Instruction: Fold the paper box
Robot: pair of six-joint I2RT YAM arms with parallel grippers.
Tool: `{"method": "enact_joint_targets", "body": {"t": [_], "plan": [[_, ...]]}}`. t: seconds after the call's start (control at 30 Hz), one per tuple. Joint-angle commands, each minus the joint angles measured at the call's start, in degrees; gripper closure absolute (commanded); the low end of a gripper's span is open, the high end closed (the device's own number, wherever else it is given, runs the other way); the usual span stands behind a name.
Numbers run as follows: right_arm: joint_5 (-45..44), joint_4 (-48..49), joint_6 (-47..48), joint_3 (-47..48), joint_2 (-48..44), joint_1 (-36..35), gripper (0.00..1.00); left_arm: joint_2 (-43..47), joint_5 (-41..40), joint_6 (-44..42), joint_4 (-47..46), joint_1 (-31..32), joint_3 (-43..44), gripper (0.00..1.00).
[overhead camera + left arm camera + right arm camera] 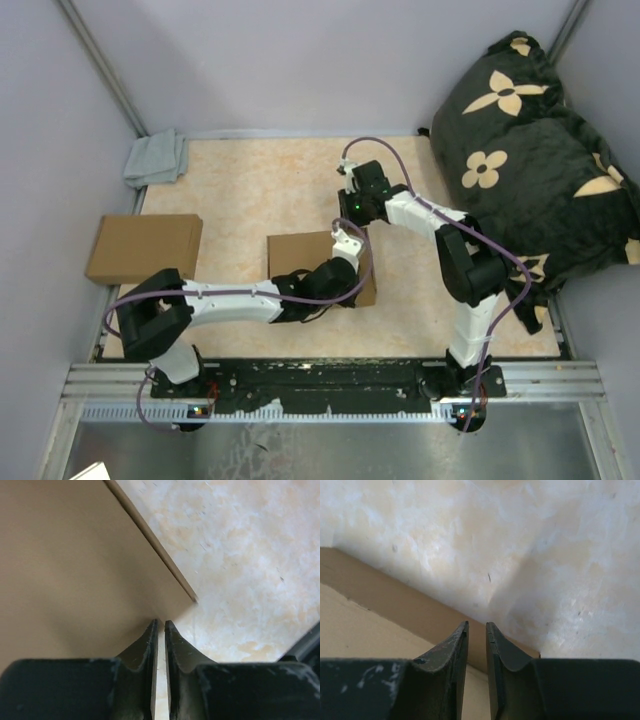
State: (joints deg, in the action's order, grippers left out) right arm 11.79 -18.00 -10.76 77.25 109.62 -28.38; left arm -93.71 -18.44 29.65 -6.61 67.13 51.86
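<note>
The pale, marbled surface [260, 180] filled the middle of the scene. A big dark pillow [530, 150] with tan flower shapes sat at its far right, against the right wall.

The paper box [295, 252] lay closed and flat near the centre of the surface, plain brown. Both arms partly covered its right half. A second brown box [143, 247] of much the same size rested at the left edge, well apart from the paper box. A small grey cloth [157, 158] sat crumpled in the far left corner.

The left gripper [345, 280] reached across from the left onto the near right part of the paper box. In its wrist view its tips sat right at a corner of the lid, and its fingers stood narrow. Only a thin slit parted them, and bare surface showed through it.

The right gripper [350, 243] came down from the far side onto the box's far right edge. Its fingers were likewise narrow, set over the box's side wall, with nothing seen pinched between them.
</note>
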Motion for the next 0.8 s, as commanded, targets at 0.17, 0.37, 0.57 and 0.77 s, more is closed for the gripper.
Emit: {"method": "enact_joint_targets", "body": {"t": [0.17, 0.37, 0.57, 0.77], "plan": [[-3.89, -9.59, 0.00, 1.10, -3.66, -0.62, 0.74, 6.54, -6.37, -0.99, 4.10, -1.62, 0.34, 0.78], [-8.76, -6.85, -1.01, 0.11, -12.51, 3.28, 0.40, 11.15, -10.29, -6.50, 7.75, -2.52, 2.86, 0.44], [-12.47, -3.92, -3.20, -5.66, -23.64, 8.38, 0.01, 13.13, -8.03, -6.45, 17.90, -12.81, 7.87, 0.39], [-17.21, -0.04, -4.86, -15.56, -34.83, 8.78, 0.01, 12.53, 8.70, -4.79, 22.84, -34.51, 7.00, 0.32]]}}
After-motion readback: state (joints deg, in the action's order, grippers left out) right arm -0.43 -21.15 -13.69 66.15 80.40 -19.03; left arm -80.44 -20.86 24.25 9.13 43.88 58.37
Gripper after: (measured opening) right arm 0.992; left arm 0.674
